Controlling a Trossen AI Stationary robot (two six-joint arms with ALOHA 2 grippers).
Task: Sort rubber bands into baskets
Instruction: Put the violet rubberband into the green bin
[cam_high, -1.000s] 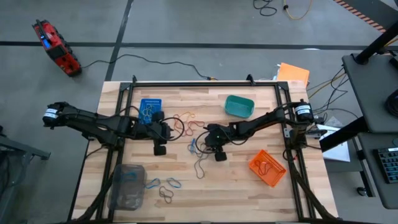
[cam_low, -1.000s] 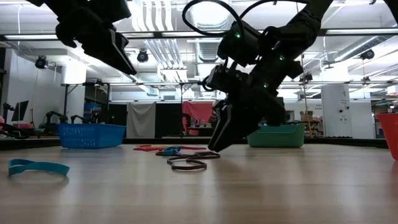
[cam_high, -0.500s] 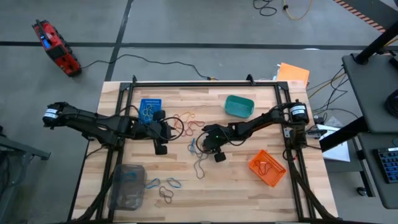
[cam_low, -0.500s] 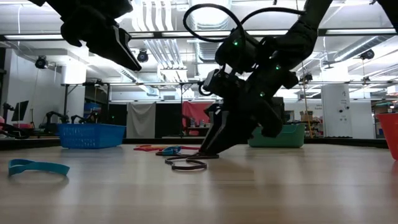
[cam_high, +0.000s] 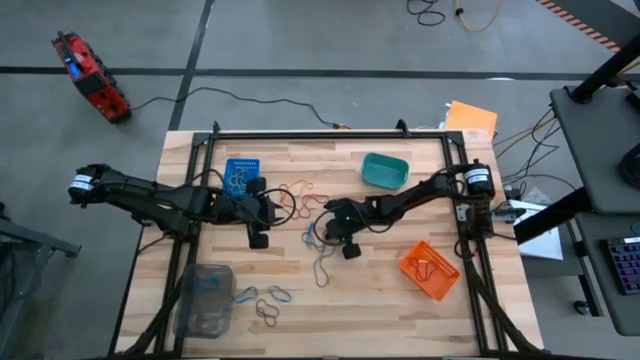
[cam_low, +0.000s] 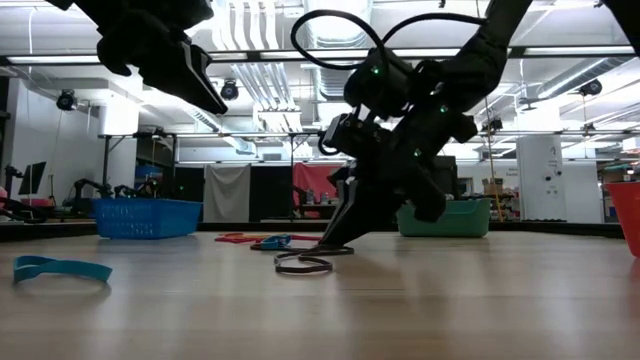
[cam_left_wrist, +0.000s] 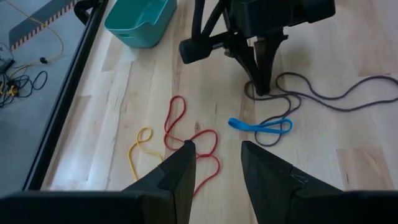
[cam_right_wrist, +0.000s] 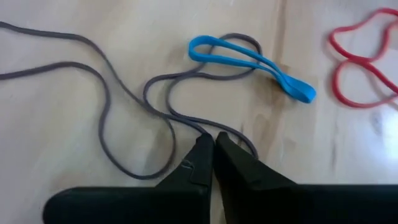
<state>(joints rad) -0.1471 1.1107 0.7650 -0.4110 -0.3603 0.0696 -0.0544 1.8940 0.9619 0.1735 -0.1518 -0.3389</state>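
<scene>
My right gripper (cam_right_wrist: 213, 139) is down at the table's middle, shut on a long grey rubber band (cam_right_wrist: 106, 106) that lies in loops on the wood. A blue band (cam_right_wrist: 249, 59) lies across that band's far loop, and a red band (cam_right_wrist: 354, 68) lies beyond it. My left gripper (cam_left_wrist: 214, 163) hangs open above the table, left of the middle (cam_high: 262, 210), with nothing between its fingers. Red and yellow bands (cam_high: 300, 190) lie between the two grippers. The baskets are blue (cam_high: 241, 172), teal (cam_high: 384, 170), orange (cam_high: 430, 268) and clear-grey (cam_high: 205, 298). My right gripper pinches one strand of the grey band (cam_right_wrist: 194, 129) between its two fingertips (cam_right_wrist: 200, 155). The fingers slant down from above, from the table's right side (cam_low: 325, 243). The band lies slack on the table, none of it lifted.
More bands lie near the front left: blue ones (cam_high: 278, 294) and dark ones (cam_high: 267, 312), close to the clear-grey basket. In the low view a dark band (cam_low: 303, 263) and a teal band (cam_low: 60, 268) lie on the near wood. A flat orange sheet (cam_high: 470, 117) sits past the far right corner.
My right gripper has come down to the wood and a little toward the table's left edge, and has shut on the grey band. The band lies where it was.
</scene>
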